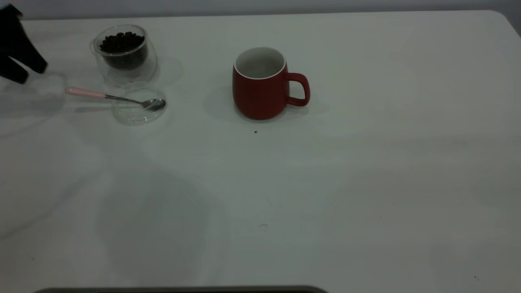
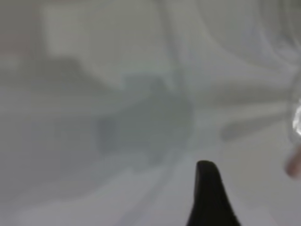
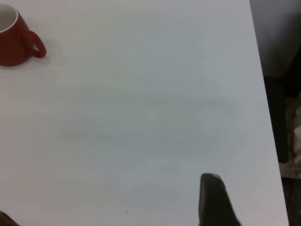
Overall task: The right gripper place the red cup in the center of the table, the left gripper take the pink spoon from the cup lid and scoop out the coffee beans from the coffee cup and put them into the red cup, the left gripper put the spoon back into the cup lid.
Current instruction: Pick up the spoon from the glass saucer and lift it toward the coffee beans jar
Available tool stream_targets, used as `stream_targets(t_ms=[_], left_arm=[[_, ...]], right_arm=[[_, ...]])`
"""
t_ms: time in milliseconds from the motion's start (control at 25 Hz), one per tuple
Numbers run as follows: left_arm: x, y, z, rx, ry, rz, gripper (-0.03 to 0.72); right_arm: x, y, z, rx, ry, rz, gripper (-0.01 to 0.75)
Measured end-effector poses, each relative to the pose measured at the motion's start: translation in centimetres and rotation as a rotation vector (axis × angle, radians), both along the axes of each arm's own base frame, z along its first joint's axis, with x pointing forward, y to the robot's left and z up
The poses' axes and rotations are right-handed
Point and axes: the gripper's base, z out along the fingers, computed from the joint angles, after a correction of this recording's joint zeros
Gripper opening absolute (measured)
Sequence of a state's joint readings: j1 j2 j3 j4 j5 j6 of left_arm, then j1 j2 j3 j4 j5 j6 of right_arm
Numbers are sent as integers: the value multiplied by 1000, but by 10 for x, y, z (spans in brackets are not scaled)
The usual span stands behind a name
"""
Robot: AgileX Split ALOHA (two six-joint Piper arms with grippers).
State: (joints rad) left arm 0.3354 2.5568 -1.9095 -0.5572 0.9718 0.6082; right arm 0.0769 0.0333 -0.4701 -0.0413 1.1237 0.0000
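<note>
The red cup (image 1: 260, 95) stands upright near the table's middle, handle to the right, and is seen far off in the right wrist view (image 3: 11, 42). At the back left is the glass coffee cup (image 1: 122, 51) holding dark beans. In front of it lies the clear cup lid (image 1: 136, 108). The pink spoon (image 1: 87, 92) rests with its bowl in the lid and its handle pointing left. My left gripper (image 1: 30, 74) hovers open at the far left, a little left of the spoon handle, holding nothing. Of the right gripper, one dark finger (image 3: 211, 197) shows over bare table, far from the cup.
One tiny dark speck lies just in front of the red cup. The white table (image 1: 366, 183) stretches wide to the right and front. Its right edge (image 3: 263, 117) drops off to dark floor in the right wrist view.
</note>
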Motion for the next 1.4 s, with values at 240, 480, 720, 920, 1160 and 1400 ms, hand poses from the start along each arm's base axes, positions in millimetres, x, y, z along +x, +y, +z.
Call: stream_targets(t_ms=[240, 480, 720, 920, 1160, 1400], left_arm=[[5, 1, -14, -4, -7, -26, 585], [4, -9, -8, -129, -26, -82, 585], [4, -12, -6, -150, -68, -145, 585], [5, -12, -12, -148, -69, -142, 585], [-1, -18, -41, -224, -11, -123, 585], [-2, -21, -52, -253, -6, -118, 585]], right_arm=[[0, 0, 0, 0, 0, 0, 416], [0, 0, 0, 0, 0, 0, 388], [0, 0, 0, 0, 0, 0, 359], [0, 0, 0, 0, 0, 0, 332], [0, 0, 0, 0, 0, 0, 298], [0, 0, 0, 0, 0, 0, 266]])
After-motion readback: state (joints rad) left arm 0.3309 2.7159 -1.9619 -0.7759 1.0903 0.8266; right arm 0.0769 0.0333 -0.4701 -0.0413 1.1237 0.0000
